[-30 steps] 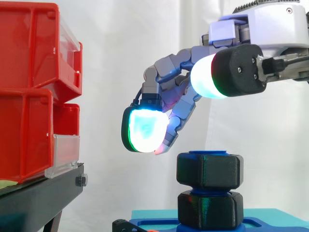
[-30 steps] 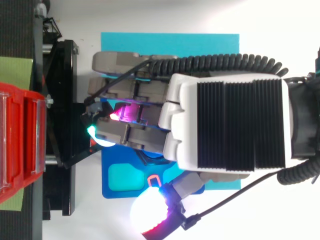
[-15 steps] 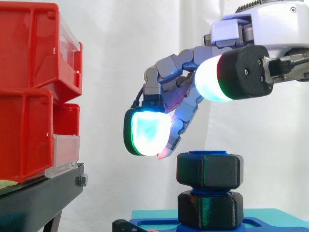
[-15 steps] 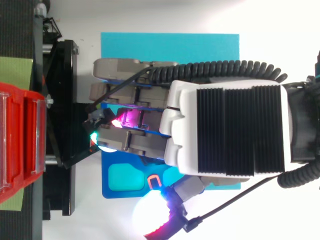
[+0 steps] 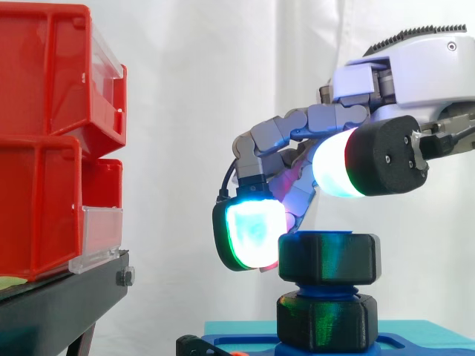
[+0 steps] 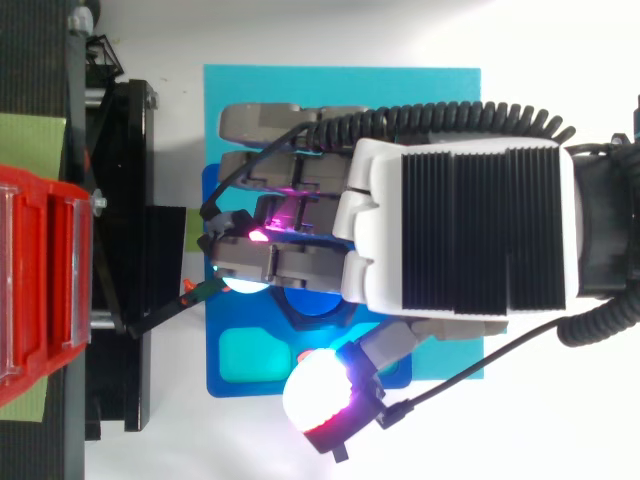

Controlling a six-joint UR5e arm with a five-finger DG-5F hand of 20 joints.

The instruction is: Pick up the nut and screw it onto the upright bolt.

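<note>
Side view: the black hexagonal nut [image 5: 329,257] sits at the top of the upright blue bolt [image 5: 326,290], low and right of centre in the frame. A short band of blue thread separates it from a second black nut [image 5: 326,322] lower on the same bolt. The hand [image 5: 415,78] enters from the upper right and arches over the nut, its lowest part level with the nut's left face and just beside it. Whether the hand grips the nut cannot be told. Top view: the back of the hand [image 6: 460,235] lies across the centre of the frame and partly covers the bolt and both nuts, so their heights and the gap between them can be read only from the side. This view alone gives the layout beneath. The bolt's blue base [image 6: 240,385] rests on a cyan mat [image 6: 340,85], and a green sheet [image 6: 30,140] lies at the far left. Surroundings: stacked red bins [image 5: 44,148] occupy the left of the side view on a black stand [image 5: 59,308], well apart from the bolt, with a white curtain [image 5: 193,89] behind. Change over the last second: in the side view the hand has come down and shifted right, from hanging above and left of the nut to standing level with it. In the top view it has shifted right, exposing more of the base's left edge.
</note>
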